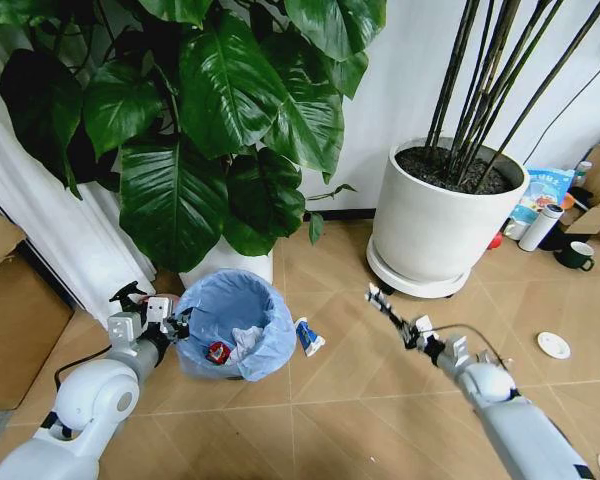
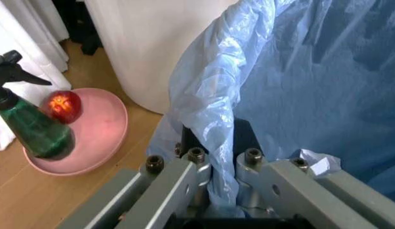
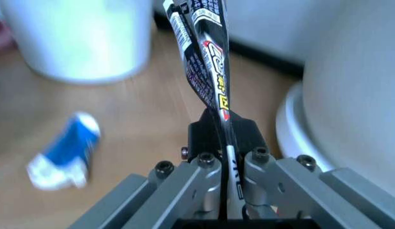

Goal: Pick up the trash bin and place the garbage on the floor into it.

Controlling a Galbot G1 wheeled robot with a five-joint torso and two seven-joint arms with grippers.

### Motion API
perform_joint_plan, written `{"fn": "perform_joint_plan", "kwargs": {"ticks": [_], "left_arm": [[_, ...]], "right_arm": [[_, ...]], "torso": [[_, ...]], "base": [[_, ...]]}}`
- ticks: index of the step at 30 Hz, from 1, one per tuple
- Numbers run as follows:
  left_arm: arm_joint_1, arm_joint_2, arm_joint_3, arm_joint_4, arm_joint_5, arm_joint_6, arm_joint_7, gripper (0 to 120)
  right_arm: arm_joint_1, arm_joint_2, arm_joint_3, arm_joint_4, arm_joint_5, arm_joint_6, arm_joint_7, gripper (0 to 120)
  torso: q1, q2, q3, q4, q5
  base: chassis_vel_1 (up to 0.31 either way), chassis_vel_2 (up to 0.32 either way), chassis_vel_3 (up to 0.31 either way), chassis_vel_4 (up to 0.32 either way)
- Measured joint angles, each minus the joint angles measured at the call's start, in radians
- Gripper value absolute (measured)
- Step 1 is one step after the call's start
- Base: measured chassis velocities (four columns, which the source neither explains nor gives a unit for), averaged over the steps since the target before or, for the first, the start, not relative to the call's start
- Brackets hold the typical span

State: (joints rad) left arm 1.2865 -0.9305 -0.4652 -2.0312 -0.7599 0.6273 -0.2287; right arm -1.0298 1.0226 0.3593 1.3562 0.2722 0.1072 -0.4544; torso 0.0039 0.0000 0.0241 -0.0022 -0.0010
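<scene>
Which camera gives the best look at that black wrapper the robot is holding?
The right wrist view: the black wrapper stands close up, printed lettering visible, pinched in the right gripper. The head view shows it as a thin sliver at the gripper's tip, right of the trash bin. The left wrist view looks at the bin's blue bag instead.

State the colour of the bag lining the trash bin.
Light blue; the bag over the trash bin shows best in the head view.

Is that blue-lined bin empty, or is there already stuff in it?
Not empty. In the head view the trash bin already holds a red crushed can and crumpled white paper. The left pincer grips its rim.
</scene>
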Motion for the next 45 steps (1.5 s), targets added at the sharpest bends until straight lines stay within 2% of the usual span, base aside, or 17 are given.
{"fn": "perform_joint_plan", "kwargs": {"ticks": [2,5,6,9,10,13,14,21,30,32,33,36,37,41,44,45], "left_arm": [[-0.008,0.006,0.006,0.005,-0.004,0.002,0.001,0],[-0.043,0.022,0.035,0.025,-0.023,0.012,0.003,0],[-0.043,0.022,0.035,0.025,-0.023,0.012,0.003,0],[-0.069,0.037,0.068,0.038,-0.039,0.021,0.002,0],[-0.069,0.037,0.068,0.038,-0.039,0.021,0.002,0],[-0.095,0.051,0.105,0.050,-0.048,0.027,0.001,0],[-0.095,0.051,0.105,0.050,-0.048,0.027,0.001,0],[-0.151,0.055,0.155,0.075,-0.081,0.037,-0.013,0],[-0.161,0.056,0.155,0.080,-0.094,0.040,-0.018,0],[-0.158,0.055,0.148,0.080,-0.094,0.040,-0.019,0],[-0.158,0.055,0.148,0.080,-0.094,0.040,-0.019,0],[-0.155,0.050,0.143,0.080,-0.092,0.040,-0.019,0],[-0.155,0.050,0.143,0.080,-0.092,0.040,-0.019,0],[-0.155,0.044,0.144,0.079,-0.090,0.039,-0.019,0],[-0.155,0.043,0.144,0.079,-0.090,0.039,-0.019,0],[-0.155,0.043,0.144,0.078,-0.089,0.038,-0.019,0]], "right_arm": [[-0.003,-0.016,-0.010,0.053,0.017,-0.011,0.009,0],[-0.009,-0.066,-0.075,0.245,0.105,-0.060,0.053,0],[-0.009,-0.066,-0.075,0.245,0.105,-0.060,0.053,0],[0.018,-0.099,-0.168,0.382,0.164,-0.090,0.089,0],[0.018,-0.099,-0.168,0.382,0.164,-0.090,0.089,0],[0.077,-0.109,-0.265,0.452,0.198,-0.117,0.108,0],[0.077,-0.109,-0.265,0.452,0.198,-0.117,0.108,0],[0.218,-0.073,-0.481,0.485,0.225,-0.149,0.126,0],[0.321,-0.024,-0.612,0.425,0.218,-0.152,0.152,1],[0.327,-0.017,-0.622,0.410,0.212,-0.151,0.157,9],[0.327,-0.017,-0.622,0.410,0.212,-0.151,0.157,9],[0.325,-0.018,-0.625,0.399,0.205,-0.144,0.157,24],[0.325,-0.018,-0.625,0.399,0.205,-0.144,0.157,24],[0.322,-0.015,-0.626,0.388,0.202,-0.138,0.157,43],[0.321,-0.012,-0.626,0.385,0.202,-0.135,0.158,49],[0.320,-0.010,-0.626,0.383,0.202,-0.133,0.160,57]], "torso": [[0.000,0.000,0.000,0.0000,-0.0001],[0.000,0.000,0.000,0.0000,0.0002],[0.000,0.000,0.000,0.0000,0.0002],[0.000,0.000,0.000,0.0000,0.0003],[0.000,0.000,0.000,0.0000,0.0003],[0.000,0.000,0.000,0.0001,0.0005],[0.000,0.000,0.000,0.0001,0.0005],[0.000,0.000,0.000,0.0000,0.0001],[0.000,0.000,0.000,0.0001,0.0000],[0.000,0.000,0.000,0.0001,0.0004],[0.000,0.000,0.000,0.0001,0.0004],[0.000,0.000,0.000,-0.0001,0.0003],[0.000,0.000,0.000,-0.0001,0.0003],[0.000,0.000,0.000,-0.0001,0.0003],[0.000,0.000,0.000,-0.0001,0.0002],[0.000,0.000,0.000,0.0000,0.0003]], "base": [[0.000,0.000,0.000,0.000],[0.000,0.000,0.000,0.000],[0.000,0.000,0.000,0.000],[0.000,0.000,0.000,0.000],[0.000,0.000,0.000,0.000],[0.000,0.000,0.000,0.000],[0.000,0.000,0.000,0.000],[0.000,0.000,0.000,0.000],[0.000,0.000,0.000,0.000],[0.000,0.000,0.000,0.000],[0.000,0.000,0.000,0.000],[0.000,0.000,0.000,0.000],[0.000,0.000,0.000,0.000],[0.000,0.000,0.000,0.000],[0.000,0.000,0.000,0.000],[0.000,0.000,0.000,0.000]]}}
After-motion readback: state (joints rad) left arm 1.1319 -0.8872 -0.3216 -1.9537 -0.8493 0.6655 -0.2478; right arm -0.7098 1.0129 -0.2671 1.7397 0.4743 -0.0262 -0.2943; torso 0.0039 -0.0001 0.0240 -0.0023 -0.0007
